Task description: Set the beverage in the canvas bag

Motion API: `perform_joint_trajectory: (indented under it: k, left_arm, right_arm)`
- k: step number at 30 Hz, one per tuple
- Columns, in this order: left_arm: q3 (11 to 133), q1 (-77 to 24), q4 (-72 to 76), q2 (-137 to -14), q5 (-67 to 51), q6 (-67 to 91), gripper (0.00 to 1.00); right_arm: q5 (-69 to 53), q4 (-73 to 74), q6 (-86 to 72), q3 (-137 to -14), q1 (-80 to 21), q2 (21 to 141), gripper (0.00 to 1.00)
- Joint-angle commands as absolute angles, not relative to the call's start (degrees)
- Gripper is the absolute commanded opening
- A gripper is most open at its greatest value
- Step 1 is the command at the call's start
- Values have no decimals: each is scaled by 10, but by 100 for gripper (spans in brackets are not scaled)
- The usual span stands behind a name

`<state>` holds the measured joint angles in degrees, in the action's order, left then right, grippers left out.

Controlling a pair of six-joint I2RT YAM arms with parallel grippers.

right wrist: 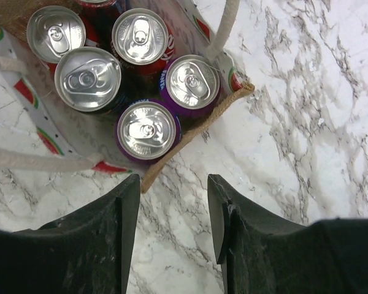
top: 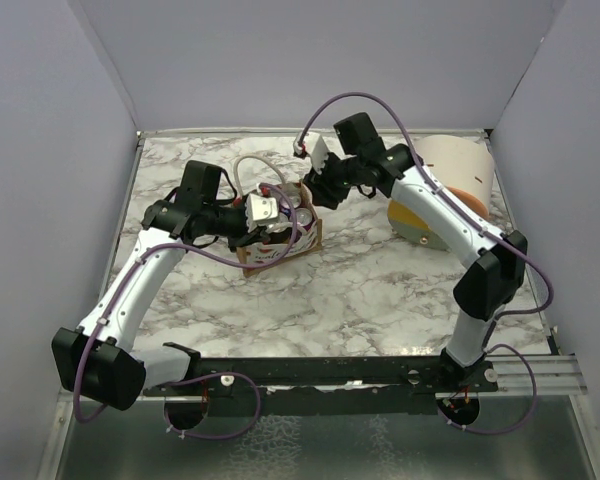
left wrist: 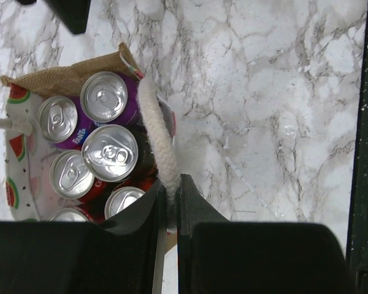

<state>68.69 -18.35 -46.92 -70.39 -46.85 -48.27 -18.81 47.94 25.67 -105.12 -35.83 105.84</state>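
Note:
The small tan canvas bag point(top: 310, 236) with watermelon slices stands mid-table, holding several cans. In the left wrist view the bag point(left wrist: 67, 70) shows silver can tops point(left wrist: 110, 152), purple and red. My left gripper point(left wrist: 170, 187) is shut on the bag's white rope handle point(left wrist: 156, 135) at its near rim. In the right wrist view the bag point(right wrist: 202, 124) holds several cans, a purple one point(right wrist: 146, 130) nearest the corner. My right gripper point(right wrist: 172, 202) is open and empty, just beyond the bag's corner above bare marble.
A larger peach-and-yellow domed container point(top: 450, 190) lies at the back right, behind the right arm. White walls enclose the marble table point(top: 380, 290). A black rail point(top: 360, 370) runs along the near edge.

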Motion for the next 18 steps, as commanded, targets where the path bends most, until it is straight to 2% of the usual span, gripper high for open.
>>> perform_joint_trajectory:
  k: [1, 4, 11, 14, 18]
  left_arm:
    - [709, -183, -445, -684, -405, -459, 7]
    - [700, -181, -427, -681, -356, -440, 8]
    - [677, -177, -387, -682, -259, -401, 17]
    - [684, -175, -398, -682, -285, -407, 26]
    - [690, -171, -411, -686, -328, -411, 47]
  right_arm:
    - [-168, 458, 255, -1016, -351, 995, 49]
    - [-150, 454, 254, -996, -333, 968, 52]
    - [-140, 428, 237, -949, -257, 906, 62]
    - [-144, 414, 229, -926, -222, 878, 68]
    - [-152, 391, 218, -892, -186, 839, 75]
